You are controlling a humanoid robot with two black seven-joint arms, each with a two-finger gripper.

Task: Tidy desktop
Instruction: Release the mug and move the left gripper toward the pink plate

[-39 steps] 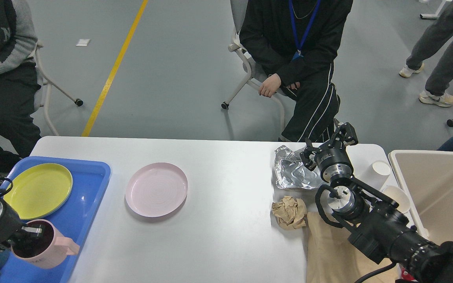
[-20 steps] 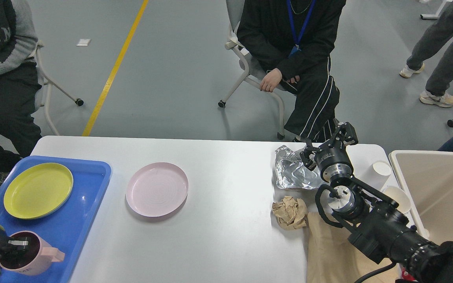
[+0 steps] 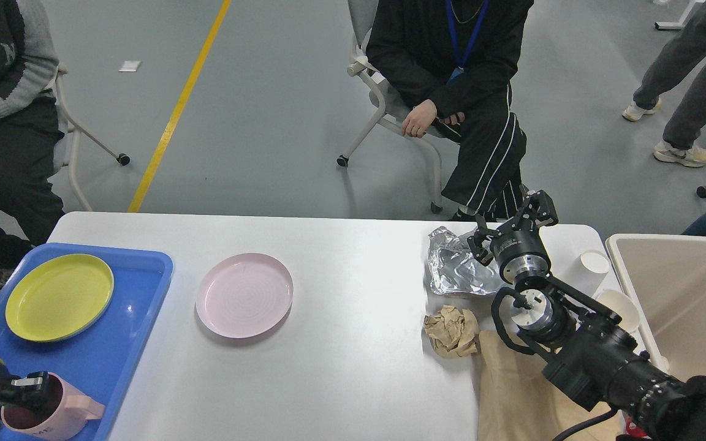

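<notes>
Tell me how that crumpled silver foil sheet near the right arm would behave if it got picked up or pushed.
The crumpled silver foil looks thin and creased, so it is probably very light and would likely slide across the desktop at a nudge. Its wrinkles suggest it dents rather than springs back, so a pinch may crush it further. With no round shape, it seems unlikely to roll.

Wide white desktop (image 3: 353, 367), rounded corners

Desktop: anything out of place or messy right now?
Yes. The right end of the desktop is littered: crumpled foil, a wadded brown paper ball, a flat brown paper bag, and two paper cups beside the beige bin. The pink plate sits alone outside the blue tray.
</notes>
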